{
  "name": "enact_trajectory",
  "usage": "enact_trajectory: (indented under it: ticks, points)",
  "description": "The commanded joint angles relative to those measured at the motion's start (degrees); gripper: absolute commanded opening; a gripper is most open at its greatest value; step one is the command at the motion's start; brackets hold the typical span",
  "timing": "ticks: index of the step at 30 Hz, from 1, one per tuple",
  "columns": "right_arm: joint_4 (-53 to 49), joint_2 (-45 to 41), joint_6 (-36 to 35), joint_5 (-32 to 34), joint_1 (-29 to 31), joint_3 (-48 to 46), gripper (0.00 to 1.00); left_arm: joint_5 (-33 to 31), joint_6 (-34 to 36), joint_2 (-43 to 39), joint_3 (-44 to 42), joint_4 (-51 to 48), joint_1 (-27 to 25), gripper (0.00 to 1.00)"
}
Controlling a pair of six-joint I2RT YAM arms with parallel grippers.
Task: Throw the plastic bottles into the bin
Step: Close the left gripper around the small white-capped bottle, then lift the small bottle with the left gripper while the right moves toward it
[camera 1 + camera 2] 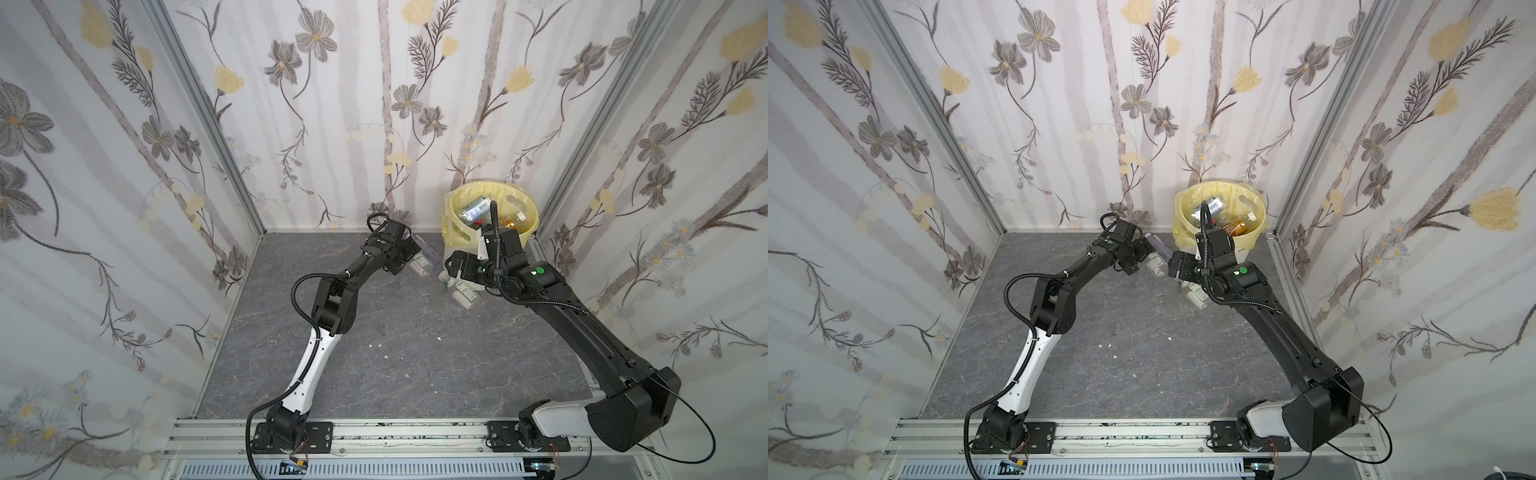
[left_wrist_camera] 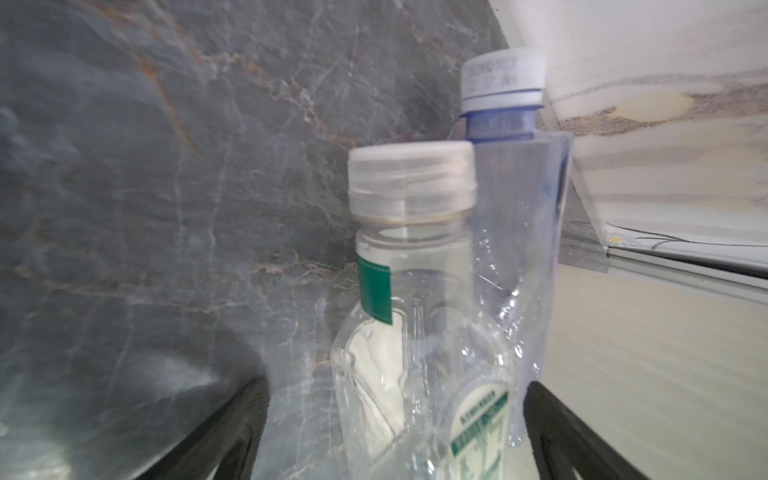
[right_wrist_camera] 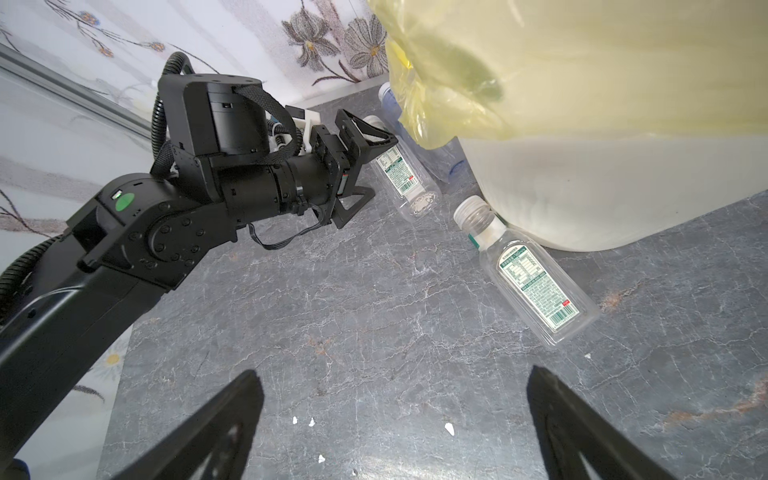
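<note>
1. Black fingers of the left gripper [image 3: 380, 165] stand spread on either side of a clear bottle [image 3: 401, 174] with a green-and-white label. The left wrist view shows a gap at one finger. Whether the other finger touches the plastic is hard to make out.
2. That bottle lies on the grey stone-patterned floor [image 3: 374, 311] with its white cap pointing away from the wrist. Its base is cut off in the left wrist view.
3. A crumpled blue-tinted bottle [image 2: 519, 208] lies against it on the bin side. In the right wrist view the yellow bag [image 3: 540, 62] hides most of it.
4. The right gripper [image 3: 395, 372] is spread wide over bare floor with nothing between its fingers. Only the finger ends show.
5. A third bottle [image 3: 536, 278] lies ahead of it, off to one side, with its cap at the foot of the bin [image 3: 582, 187].
6. The bin stands in the back right corner. In both top views the right arm covers its near rim, and the jumbled bottles inside cannot be counted.
7. Count: three bottles on the floor, one bin, and a few white scraps [image 3: 449, 428].
</note>
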Motion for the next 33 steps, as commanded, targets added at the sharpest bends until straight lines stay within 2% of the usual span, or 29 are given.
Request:
enact_trajectory:
  ticks: [1, 12, 19, 33]
  points:
    - [-0.2, 1.2, -0.4, 1.8, 0.1, 1.4, 1.0, -0.4, 2.4, 1.0, 0.6, -0.4, 0.1, 0.96]
    - [-1.0, 5.2, -1.2, 1.1, 0.1, 4.7, 1.0, 2.1, 6.4, 1.5, -0.3, -0.4, -0.1, 0.76]
    - [-1.0, 5.8, -2.2, 0.8, 0.1, 5.2, 1.0, 1.7, 10.0, -4.2, -7.3, -0.4, -0.4, 0.72]
    - [0.3, 4.9, -2.8, -1.3, 0.1, 2.6, 1.0, 2.6, 11.8, -12.2, -18.7, -0.4, -2.7, 0.65]
